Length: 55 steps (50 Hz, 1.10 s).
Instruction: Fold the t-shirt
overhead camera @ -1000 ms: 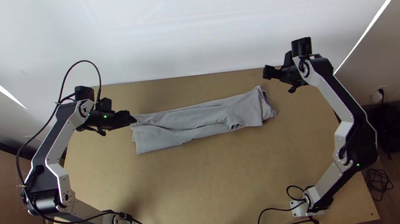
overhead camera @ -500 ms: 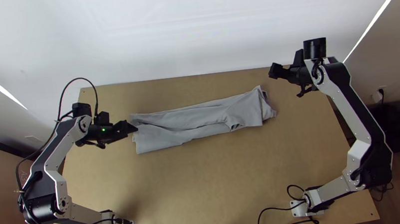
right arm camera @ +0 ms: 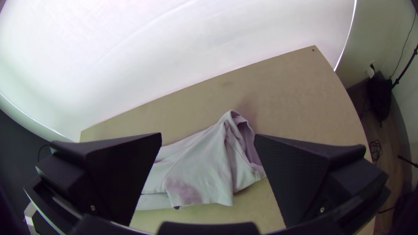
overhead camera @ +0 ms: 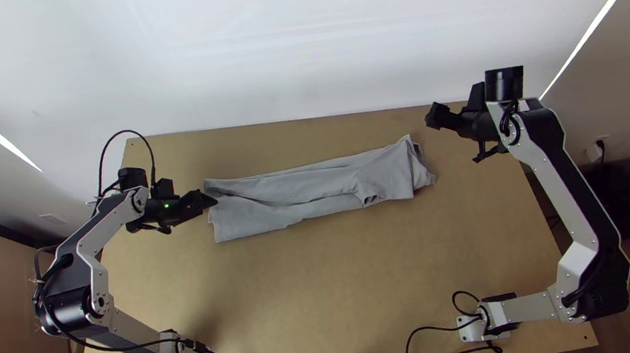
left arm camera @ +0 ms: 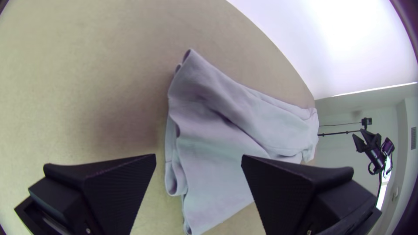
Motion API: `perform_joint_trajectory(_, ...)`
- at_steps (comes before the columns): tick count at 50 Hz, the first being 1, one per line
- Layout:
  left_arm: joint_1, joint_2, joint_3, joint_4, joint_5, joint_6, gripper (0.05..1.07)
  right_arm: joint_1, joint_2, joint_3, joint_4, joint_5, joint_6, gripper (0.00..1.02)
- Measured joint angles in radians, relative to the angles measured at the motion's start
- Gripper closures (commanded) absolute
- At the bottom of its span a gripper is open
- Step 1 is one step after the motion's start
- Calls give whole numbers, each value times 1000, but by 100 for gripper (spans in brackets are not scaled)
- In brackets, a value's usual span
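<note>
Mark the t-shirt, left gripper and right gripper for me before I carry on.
T-shirt [overhead camera: 316, 190]: top view, middle of the long folded strip.
Left gripper [left arm camera: 198, 155]: left wrist view, midway between its open fingertips.
Right gripper [right arm camera: 208, 134]: right wrist view, midway between its open fingertips.

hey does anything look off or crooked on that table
Just the grey t-shirt: it lies in a slightly slanted strip on the table, and its right end is rumpled with uneven edges, so the fold looks untidy.

On the side of the cardboard box [overhead camera: 16, 301] there is some faint print, but it is too small to be read surely.
</note>
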Motion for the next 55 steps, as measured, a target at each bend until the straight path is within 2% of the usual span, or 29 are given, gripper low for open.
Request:
perform_joint_trajectory(11,-22,47,1,33,-8,-22,10,10,-1,-3,0,0,8,5)
perform_joint_trajectory(31,-217,90,46,132,-56,-135,10,39,-5,-3,0,0,29,5)
perform_joint_trajectory(35,-252,98,60,144,-83,-157,13,39,-13,-3,0,0,29,5)
perform_joint_trajectory(44,-281,104,62,163,-135,-179,65,39,-32,-3,0,0,29,5)
perform_joint_trajectory(49,-262,103,36,198,-151,-186,86,39,-35,-5,1,0,29,5)
perform_joint_trajectory(52,-241,101,18,217,-150,-186,105,39,-37,-10,2,0,29,5)
perform_joint_trajectory(55,-209,94,-2,222,-145,-184,104,39,-37,-16,3,0,29,5)
